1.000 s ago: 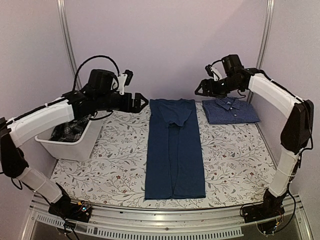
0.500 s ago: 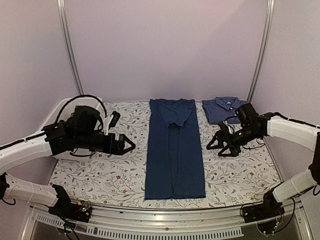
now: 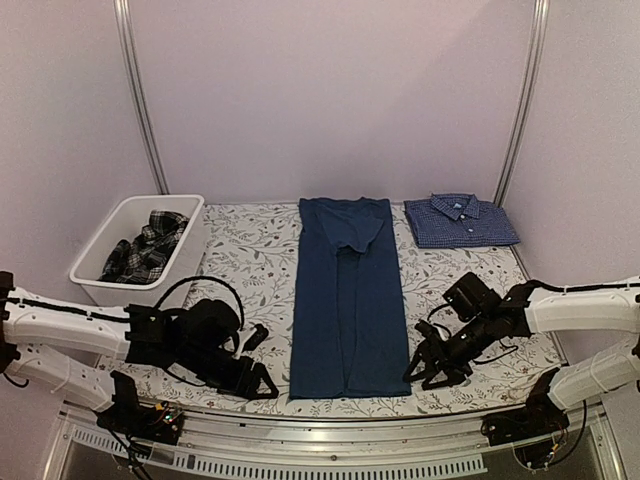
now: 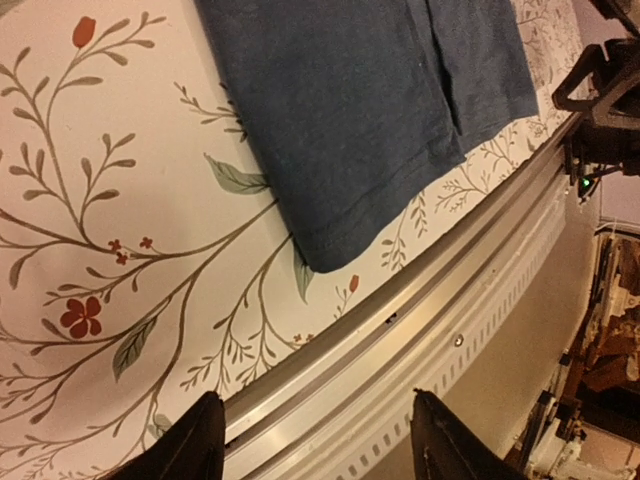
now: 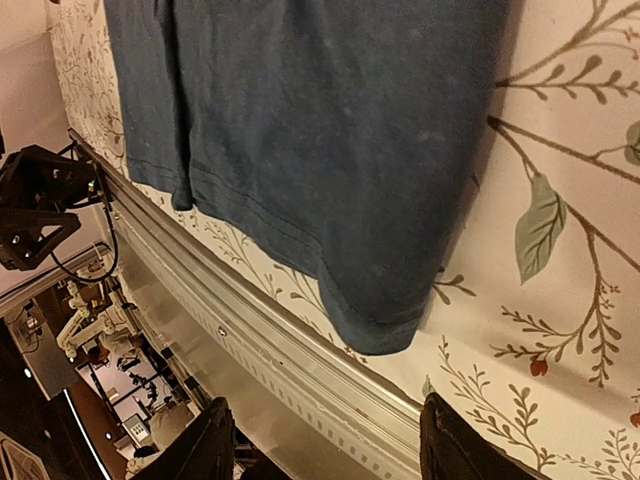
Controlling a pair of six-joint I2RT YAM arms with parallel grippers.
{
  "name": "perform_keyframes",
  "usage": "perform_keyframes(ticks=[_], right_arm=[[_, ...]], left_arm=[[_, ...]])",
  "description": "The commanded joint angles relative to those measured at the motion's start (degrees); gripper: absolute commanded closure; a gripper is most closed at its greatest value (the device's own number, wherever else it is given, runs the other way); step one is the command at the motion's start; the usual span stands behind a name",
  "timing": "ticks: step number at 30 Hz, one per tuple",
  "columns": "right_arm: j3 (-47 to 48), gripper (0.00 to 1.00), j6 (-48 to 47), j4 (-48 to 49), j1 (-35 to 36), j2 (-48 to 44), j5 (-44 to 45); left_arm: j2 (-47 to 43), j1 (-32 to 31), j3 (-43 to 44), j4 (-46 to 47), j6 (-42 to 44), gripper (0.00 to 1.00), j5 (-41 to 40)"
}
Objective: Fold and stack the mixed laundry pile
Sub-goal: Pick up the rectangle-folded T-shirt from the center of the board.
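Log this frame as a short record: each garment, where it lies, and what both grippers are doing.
dark blue T-shirt: folded into a long strip, flat, centre of table
blue-and-white check collared shirt: folded, far right
black-and-white plaid piece: crumpled inside white rectangular plastic tub, far left
left gripper: open, empty, low by T-shirt's near left corner
right gripper: open, empty, low by its near right corner

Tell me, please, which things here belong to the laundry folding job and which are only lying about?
Part of the job:
dark blue T-shirt, spread flat in the middle
blue checked shirt, folded, far right
plaid piece, inside the tub

Only lying about:
white tub
floral tablecloth
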Motion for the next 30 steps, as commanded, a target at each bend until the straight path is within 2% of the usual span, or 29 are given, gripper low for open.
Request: perform_keyframes(ticks=[1, 9, 14, 24, 27, 30], right_arm=[[-2.63, 0.41, 2.22, 4.47, 3.13, 3.65, 3.21], [-3.45, 0.51, 3.06, 10.78, 3.61, 8.55, 3.11], [-3.38, 0.55, 3.11, 13.71, 3.84, 12.06, 2.62], [-4.34, 0.71, 2.45, 12.93, 3.96, 13.29, 3.14], [-4.36, 0.76, 2.11, 13.09, 3.95, 13.37, 3.01], [-3.66, 0.82, 1.40, 13.34, 4.04, 13.50, 2.79]], left_arm=[[6.45, -2.70, 0.90, 7.16, -3.48, 0.41, 0.23], [14.14, -2.79, 3.06, 9.79, -0.97, 0.52, -1.48], [17.77, -2.69, 4.50, 11.70, 1.06, 0.53, -1.62], [23.87, -2.24, 7.32, 13.18, 3.97, 0.55, 0.17], [24.29, -1.93, 7.53, 13.32, 4.31, 0.61, 0.51], [24.11, -1.80, 7.88, 12.57, 4.56, 0.72, 0.26]])
